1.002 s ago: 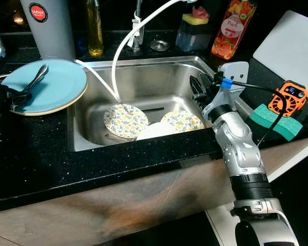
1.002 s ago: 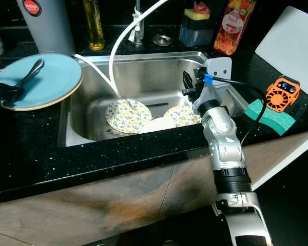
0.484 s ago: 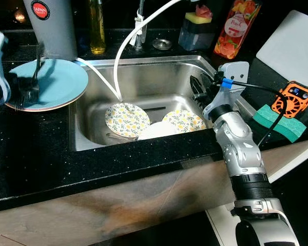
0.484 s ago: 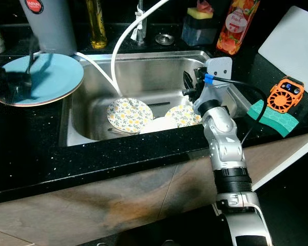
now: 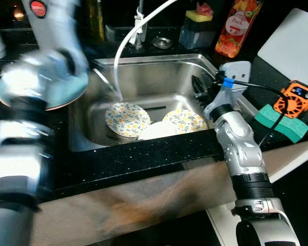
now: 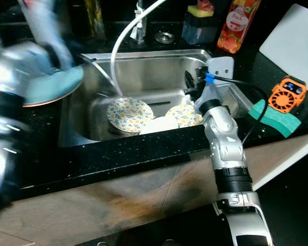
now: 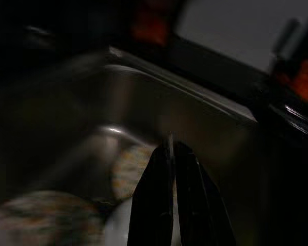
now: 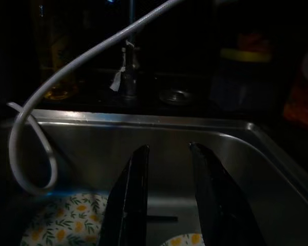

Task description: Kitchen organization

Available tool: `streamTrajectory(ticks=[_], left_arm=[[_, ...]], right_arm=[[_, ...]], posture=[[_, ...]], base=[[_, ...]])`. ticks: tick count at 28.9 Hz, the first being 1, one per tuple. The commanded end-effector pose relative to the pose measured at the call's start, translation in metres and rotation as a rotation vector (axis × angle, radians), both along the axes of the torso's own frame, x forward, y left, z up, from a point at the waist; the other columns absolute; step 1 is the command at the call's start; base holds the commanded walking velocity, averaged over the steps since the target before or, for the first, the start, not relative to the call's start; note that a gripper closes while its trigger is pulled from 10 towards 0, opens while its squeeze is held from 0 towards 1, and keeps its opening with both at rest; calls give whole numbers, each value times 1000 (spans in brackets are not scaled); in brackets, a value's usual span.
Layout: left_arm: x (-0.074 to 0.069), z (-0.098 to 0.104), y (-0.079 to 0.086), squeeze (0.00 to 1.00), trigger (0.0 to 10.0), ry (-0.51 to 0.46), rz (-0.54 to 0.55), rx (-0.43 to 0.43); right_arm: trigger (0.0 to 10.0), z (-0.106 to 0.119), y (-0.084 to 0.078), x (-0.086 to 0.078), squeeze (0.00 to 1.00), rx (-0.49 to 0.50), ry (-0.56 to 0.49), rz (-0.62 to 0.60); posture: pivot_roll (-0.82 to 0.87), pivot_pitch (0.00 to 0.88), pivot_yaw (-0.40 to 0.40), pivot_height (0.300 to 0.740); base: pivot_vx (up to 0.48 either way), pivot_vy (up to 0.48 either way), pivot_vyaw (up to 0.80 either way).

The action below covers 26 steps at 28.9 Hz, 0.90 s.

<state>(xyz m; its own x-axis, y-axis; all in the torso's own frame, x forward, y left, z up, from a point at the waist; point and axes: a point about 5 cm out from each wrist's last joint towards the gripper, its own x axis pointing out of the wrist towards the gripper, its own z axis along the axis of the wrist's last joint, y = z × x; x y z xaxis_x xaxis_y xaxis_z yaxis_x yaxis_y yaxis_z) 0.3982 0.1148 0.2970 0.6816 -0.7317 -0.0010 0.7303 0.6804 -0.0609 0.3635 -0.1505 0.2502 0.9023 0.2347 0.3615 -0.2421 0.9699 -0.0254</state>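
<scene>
The steel sink (image 5: 154, 60) holds two lemon-print plates (image 5: 126, 119) (image 5: 182, 120) with a white plate (image 5: 156, 130) between them. A blue plate (image 6: 51, 86) lies on the black counter left of the sink, half hidden by my blurred left arm (image 5: 31, 102) sweeping over it. In the left wrist view my left gripper (image 7: 170, 149) is shut on a thin metal sliver, the fork, and looks down at the sink and its plates. My right gripper (image 5: 197, 88) hangs open above the sink near its right side, nothing between its fingers (image 8: 136, 195).
A white hose (image 5: 124, 46) curves from the tap into the sink. Behind stand a grey canister (image 5: 41, 10), a soap holder (image 5: 195, 28) and a red bottle (image 5: 237, 25). Right of the sink lie an orange fan (image 5: 295, 97), green sponge (image 5: 277, 120) and white board (image 5: 292, 43).
My left gripper took the fork off the blue plate, lifted it, and the arm now swings fast to the right toward the sink. The right arm has not moved.
</scene>
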Motion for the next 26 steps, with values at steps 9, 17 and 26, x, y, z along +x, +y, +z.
streamTrajectory(ticks=[9,17,26], left_arm=[[-3,2,-18,0,10000,-112,96,24],[13,21,49,0,10000,-292,470,389],[8,13,125,0,10000,-273,659,877]], right_arm=[[10000,-2,-13,-5,0,20,1,-49],[10000,-2,-10,-4,0,23,2,-40],[10000,-3,-6,-6,0,25,3,-24]], posture=[[77,93,-26,740],[91,91,-27,740],[101,102,-27,740]], base=[[0,0,0],[0,0,0],[0,0,0]])
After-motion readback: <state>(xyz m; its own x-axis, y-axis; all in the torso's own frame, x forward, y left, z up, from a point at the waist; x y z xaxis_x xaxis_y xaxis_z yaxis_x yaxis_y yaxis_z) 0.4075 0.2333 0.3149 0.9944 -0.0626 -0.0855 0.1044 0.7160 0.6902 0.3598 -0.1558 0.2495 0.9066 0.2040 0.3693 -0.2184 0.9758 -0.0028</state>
